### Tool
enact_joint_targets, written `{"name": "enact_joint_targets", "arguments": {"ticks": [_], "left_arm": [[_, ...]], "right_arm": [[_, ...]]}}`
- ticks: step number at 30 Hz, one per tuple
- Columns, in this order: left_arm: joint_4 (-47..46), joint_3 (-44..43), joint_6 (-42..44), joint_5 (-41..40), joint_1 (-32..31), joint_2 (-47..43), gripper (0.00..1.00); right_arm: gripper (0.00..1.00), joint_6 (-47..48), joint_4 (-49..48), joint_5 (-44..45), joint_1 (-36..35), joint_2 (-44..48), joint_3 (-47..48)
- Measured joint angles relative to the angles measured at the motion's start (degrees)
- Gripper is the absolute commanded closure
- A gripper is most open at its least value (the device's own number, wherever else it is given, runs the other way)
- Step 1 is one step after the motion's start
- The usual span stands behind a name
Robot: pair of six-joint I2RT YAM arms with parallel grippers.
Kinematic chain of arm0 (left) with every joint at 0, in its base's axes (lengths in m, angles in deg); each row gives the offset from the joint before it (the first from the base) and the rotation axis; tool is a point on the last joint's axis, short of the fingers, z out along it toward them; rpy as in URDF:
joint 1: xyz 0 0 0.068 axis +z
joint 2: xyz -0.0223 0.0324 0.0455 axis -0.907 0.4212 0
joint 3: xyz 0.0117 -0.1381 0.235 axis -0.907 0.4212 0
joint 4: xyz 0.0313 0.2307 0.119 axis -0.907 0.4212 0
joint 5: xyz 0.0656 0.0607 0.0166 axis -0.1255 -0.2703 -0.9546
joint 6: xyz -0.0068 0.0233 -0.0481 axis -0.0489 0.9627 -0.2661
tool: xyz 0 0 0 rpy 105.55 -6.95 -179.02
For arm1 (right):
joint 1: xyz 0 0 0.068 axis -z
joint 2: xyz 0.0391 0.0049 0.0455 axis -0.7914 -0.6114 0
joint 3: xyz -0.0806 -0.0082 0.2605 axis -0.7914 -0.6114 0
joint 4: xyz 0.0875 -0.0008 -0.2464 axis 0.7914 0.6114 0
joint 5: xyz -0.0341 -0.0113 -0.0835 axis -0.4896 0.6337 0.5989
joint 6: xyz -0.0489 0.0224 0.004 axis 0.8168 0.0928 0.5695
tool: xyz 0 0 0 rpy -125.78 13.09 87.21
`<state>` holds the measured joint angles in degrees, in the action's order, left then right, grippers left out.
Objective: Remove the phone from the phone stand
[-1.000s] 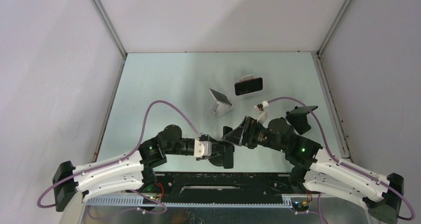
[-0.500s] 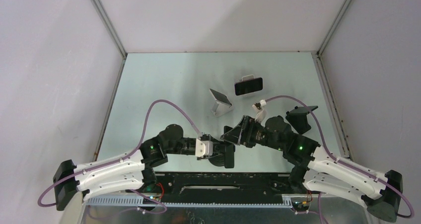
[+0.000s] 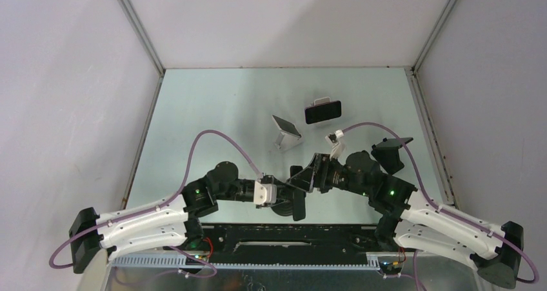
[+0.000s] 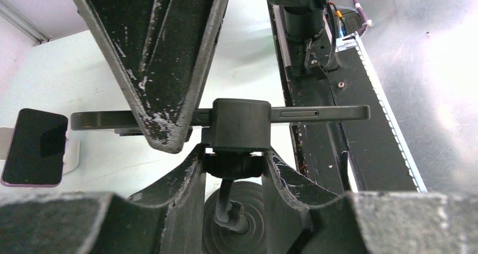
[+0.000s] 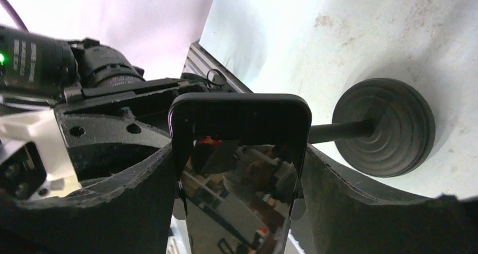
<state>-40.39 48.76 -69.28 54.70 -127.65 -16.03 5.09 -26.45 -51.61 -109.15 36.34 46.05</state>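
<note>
- The phone point(image 5: 239, 203) sat in the phone stand point(image 5: 383, 127), held in the stand's dark clip.
- In the left wrist view the phone showed edge on, as a thin flat bar with the clip at its middle.
- The stand's round foot rested on the pale green counter point(image 3: 213, 110). A thin neck ran from the foot to the clip.
- The right fingers point(image 5: 135, 197) stood wide apart, one on each long side of the phone. They were right up against its edges, beside the clip. I could not tell if they were squeezing the phone or only touching it.
- The left fingers point(image 4: 177, 192) were nearly closed. They pinched the stand's neck just under the clip, one finger on each side.
- Both pairs of fingers met at the phone stand. The left ones were high on the stand and the right ones were up at the phone.
- Past the phone stand, farther from the arms, a second phone point(image 3: 322, 112) with a dark screen leaned on a small white holder.
- Between that second phone and the phone stand, a grey stand point(image 3: 286, 131) with a tilted plate stood on the counter.
- Off to the right of the phone stand, well apart from it, stood a black stand point(image 3: 392, 153).
</note>
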Motion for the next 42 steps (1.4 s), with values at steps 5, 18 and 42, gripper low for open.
{"name": "enact_joint_targets", "arguments": {"ticks": [5, 18, 42], "left_arm": [[-0.2, 0.0, 0.1, 2.1, 0.0, 0.2, 1.0], [-1.0, 0.0, -0.6, 7.5, 0.0, 1.7, 1.0], [-9.2, 5.9, -3.4, -3.8, -0.2, -0.8, 0.24]], "right_arm": [[1.0, 8.2, -0.5, -2.4, -0.9, 1.0, 0.0], [1.0, 34.8, -1.2, -10.0, -3.1, 2.5, 0.0], [1.0, 28.3, -4.1, -5.9, -0.5, 0.7, 0.0]]}}
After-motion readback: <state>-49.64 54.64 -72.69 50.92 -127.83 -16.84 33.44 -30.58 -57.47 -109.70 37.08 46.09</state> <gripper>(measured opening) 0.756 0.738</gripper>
